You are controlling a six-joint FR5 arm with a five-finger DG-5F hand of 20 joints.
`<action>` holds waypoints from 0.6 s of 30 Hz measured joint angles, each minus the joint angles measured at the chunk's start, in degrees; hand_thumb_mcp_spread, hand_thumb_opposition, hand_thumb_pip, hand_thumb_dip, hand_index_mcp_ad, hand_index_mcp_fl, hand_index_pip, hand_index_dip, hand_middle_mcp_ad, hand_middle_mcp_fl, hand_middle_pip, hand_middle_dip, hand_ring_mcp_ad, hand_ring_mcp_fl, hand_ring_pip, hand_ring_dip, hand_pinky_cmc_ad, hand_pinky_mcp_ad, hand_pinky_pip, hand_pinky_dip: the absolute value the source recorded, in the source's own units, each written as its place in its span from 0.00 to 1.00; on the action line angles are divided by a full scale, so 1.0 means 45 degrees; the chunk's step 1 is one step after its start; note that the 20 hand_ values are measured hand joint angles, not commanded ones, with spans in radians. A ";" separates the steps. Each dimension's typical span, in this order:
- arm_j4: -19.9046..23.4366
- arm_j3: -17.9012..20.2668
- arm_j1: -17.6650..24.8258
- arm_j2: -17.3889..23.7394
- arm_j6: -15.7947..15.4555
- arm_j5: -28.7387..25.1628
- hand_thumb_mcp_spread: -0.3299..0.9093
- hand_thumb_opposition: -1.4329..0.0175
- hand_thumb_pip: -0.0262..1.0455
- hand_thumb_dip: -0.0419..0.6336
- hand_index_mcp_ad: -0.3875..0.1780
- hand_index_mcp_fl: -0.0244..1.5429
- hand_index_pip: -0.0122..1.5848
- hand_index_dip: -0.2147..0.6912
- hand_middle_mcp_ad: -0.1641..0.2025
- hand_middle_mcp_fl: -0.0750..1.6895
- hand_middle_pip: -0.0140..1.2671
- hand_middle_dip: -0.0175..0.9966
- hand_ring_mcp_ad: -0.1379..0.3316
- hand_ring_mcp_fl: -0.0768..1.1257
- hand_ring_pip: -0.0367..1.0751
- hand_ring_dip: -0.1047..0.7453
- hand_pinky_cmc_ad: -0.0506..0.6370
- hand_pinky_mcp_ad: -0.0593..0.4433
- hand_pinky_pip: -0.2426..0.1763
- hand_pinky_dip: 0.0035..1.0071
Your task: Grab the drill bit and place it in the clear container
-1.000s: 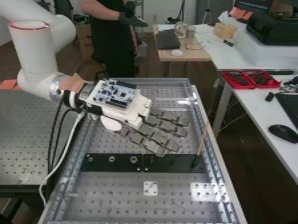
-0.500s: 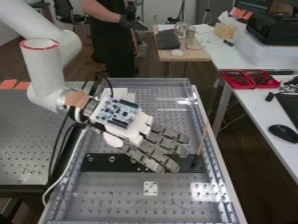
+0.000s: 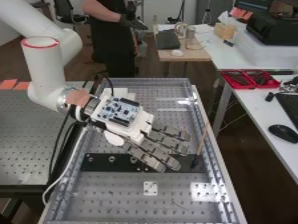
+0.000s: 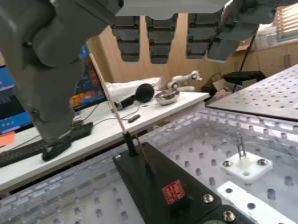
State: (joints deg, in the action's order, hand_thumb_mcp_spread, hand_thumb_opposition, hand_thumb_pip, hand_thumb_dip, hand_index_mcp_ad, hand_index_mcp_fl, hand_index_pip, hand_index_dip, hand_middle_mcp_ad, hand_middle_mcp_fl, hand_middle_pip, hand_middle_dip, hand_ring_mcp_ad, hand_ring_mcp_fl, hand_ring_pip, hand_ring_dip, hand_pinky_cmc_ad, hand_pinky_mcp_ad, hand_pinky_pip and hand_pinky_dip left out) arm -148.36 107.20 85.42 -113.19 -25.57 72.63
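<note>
The hand (image 3: 137,131), fingers released and extending right, is hanging over the black bar (image 3: 113,165). Nearer, apparently the drill bit (image 4: 240,145) is standing in a white block (image 4: 247,171); rightward, a stick (image 3: 202,138) is leaning.

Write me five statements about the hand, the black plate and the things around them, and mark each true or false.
1. The thin stick stands up from one end of the black plate. True.
2. The hand is gripping the stick. False: its fingers are straight, and none is curled round the stick.
3. A red label is on the black plate. True.
4. The white block with upright pins lies on top of the black plate. False: it sits beside the plate, on the perforated bench.
5. A black computer mouse lies on the white table. True.
</note>
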 joint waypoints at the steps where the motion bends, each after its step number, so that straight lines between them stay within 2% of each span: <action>1: -0.0002 0.0000 0.0014 0.0008 -0.0006 -0.0036 0.50 0.51 0.57 0.30 0.59 0.03 0.09 0.38 0.59 0.03 0.10 0.18 0.62 0.03 0.12 0.14 0.28 0.36 0.36 0.26; 18: -0.0044 0.0032 0.0101 0.0048 -0.0010 -0.0114 0.51 0.50 0.57 0.30 0.59 0.05 0.09 0.38 0.59 0.03 0.10 0.19 0.63 0.03 0.12 0.15 0.30 0.36 0.36 0.25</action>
State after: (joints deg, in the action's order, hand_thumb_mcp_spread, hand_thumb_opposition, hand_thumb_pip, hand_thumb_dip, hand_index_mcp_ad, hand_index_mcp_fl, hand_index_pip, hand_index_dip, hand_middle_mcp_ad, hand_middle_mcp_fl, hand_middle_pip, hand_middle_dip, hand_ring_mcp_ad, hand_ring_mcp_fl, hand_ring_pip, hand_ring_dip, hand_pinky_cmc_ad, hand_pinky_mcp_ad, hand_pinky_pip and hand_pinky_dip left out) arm -148.55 107.35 85.88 -112.98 -25.61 72.12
